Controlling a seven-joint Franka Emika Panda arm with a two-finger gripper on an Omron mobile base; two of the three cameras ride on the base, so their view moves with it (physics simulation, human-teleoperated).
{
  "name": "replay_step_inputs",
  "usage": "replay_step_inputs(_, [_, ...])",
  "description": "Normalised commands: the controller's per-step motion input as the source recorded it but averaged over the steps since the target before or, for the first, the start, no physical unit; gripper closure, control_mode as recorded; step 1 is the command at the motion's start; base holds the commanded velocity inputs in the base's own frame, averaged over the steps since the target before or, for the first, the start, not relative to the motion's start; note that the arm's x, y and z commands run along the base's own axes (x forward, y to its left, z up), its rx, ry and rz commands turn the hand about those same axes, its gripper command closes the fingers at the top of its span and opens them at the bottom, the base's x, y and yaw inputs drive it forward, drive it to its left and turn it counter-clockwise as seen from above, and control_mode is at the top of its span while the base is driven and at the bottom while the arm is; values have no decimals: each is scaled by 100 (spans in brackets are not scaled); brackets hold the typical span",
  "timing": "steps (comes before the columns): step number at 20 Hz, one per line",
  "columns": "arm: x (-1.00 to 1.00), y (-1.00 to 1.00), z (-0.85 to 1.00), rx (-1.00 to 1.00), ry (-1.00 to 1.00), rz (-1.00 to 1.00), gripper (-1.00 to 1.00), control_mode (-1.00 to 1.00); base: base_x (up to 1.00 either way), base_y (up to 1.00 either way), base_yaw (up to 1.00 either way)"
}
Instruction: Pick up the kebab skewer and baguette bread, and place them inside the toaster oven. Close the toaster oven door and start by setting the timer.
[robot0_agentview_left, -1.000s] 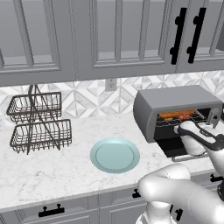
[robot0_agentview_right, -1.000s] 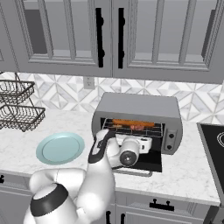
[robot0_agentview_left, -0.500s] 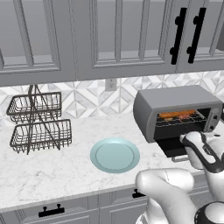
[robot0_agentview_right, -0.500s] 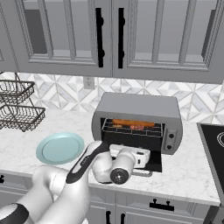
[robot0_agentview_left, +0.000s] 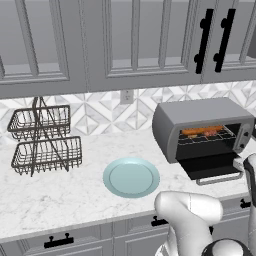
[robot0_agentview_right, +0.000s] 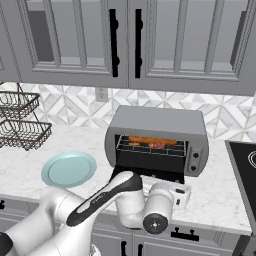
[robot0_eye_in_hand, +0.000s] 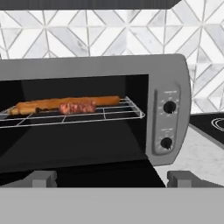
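The toaster oven (robot0_agentview_left: 200, 114) (robot0_agentview_right: 157, 119) (robot0_eye_in_hand: 100, 65) stands open on the counter. Its door (robot0_agentview_left: 210, 167) (robot0_eye_in_hand: 96, 168) lies folded down flat, handle bar (robot0_agentview_left: 220, 179) at the front. On the wire rack inside lies the baguette bread (robot0_eye_in_hand: 65, 103) (robot0_agentview_right: 152, 140) (robot0_agentview_left: 199, 131). The kebab skewer (robot0_eye_in_hand: 78, 107) (robot0_agentview_right: 159, 145) rests just in front of it. My gripper (robot0_eye_in_hand: 113, 178) hangs open and empty in front of the door, level with its front edge, fingers (robot0_eye_in_hand: 41, 178) spread wide. The two knobs (robot0_eye_in_hand: 169, 106) sit on the right-hand control strip.
A pale blue plate (robot0_agentview_left: 131, 177) (robot0_agentview_right: 69, 169) lies on the marble counter left of the oven. A two-tier wire basket rack (robot0_agentview_left: 42, 140) (robot0_agentview_right: 20, 120) stands at the far left. A black cooktop (robot0_agentview_right: 245, 165) (robot0_eye_in_hand: 210, 122) lies right of the oven. Cabinets hang above.
My hand has drawn back out of the oven mouth, down and toward the counter's front edge. Bread and skewer stay on the rack. The jaws have stayed wide.
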Motion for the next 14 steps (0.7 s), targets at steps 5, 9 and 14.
replay_step_inputs(5, [-71,-62,13,4,0,3,-100,-100,0,0,0])
replay_step_inputs(9, [-58,-53,1,2,0,4,-100,-100,0,0,0])
replay_step_inputs(14, [-46,-39,0,0,0,6,-100,-100,0,0,0])
